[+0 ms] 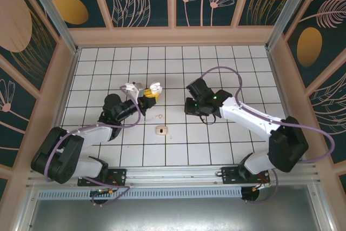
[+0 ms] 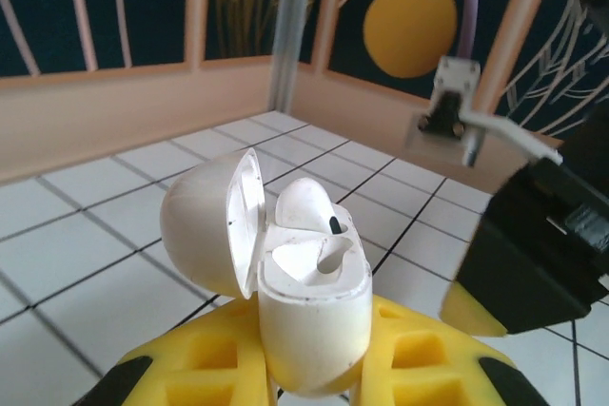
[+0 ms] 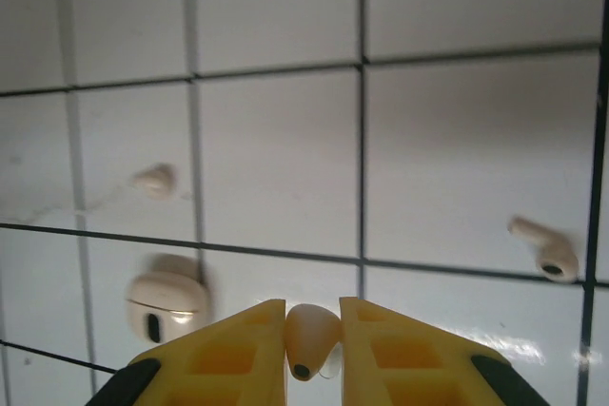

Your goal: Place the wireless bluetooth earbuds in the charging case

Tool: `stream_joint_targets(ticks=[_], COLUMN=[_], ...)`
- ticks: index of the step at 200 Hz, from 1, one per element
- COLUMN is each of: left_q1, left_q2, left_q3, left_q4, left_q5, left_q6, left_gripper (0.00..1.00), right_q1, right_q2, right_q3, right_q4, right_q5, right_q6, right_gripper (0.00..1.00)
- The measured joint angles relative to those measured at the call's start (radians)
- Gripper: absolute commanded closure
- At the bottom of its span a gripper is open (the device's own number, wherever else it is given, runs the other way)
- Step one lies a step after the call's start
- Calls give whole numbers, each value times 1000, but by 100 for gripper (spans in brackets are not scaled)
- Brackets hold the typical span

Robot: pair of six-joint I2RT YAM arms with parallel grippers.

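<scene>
My left gripper (image 1: 151, 93) (image 2: 314, 373) is shut on the white charging case (image 2: 314, 316) (image 1: 155, 87) and holds it upright above the tiled floor. Its lid (image 2: 205, 225) is swung open to the left. One white earbud (image 2: 306, 202) with a dark spot sits in the far slot, and the near slot is vacant. My right gripper (image 1: 193, 107) (image 3: 312, 316) hangs low over the tiles to the right of the case, shut on a second earbud (image 3: 309, 344). Its dark-tipped end points towards the camera.
A third stemmed earbud (image 3: 547, 252) lies on the tiles. A small pinkish-beige rounded-square piece (image 1: 161, 130) (image 3: 166, 297) and a tiny beige bit (image 1: 160, 116) (image 3: 154, 178) lie between the arms. The right arm's black body (image 2: 542, 244) is close beside the case. Walls enclose the floor.
</scene>
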Motion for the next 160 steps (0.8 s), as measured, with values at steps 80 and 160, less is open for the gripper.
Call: stream_joint_targets(ticks=[80, 160], left_q1=[-44, -64], left_q2=[76, 76], left_q3=[83, 84], left_q4=[1, -2], left_q5=[16, -13], left_q6=[98, 135], left_gripper=[90, 90], right_q1=[78, 142], right_q2=[-159, -175], right_q3=[19, 33], right_q4=[206, 394], right_q5=[109, 127], right_q6=[-175, -254], right_gripper=[81, 81])
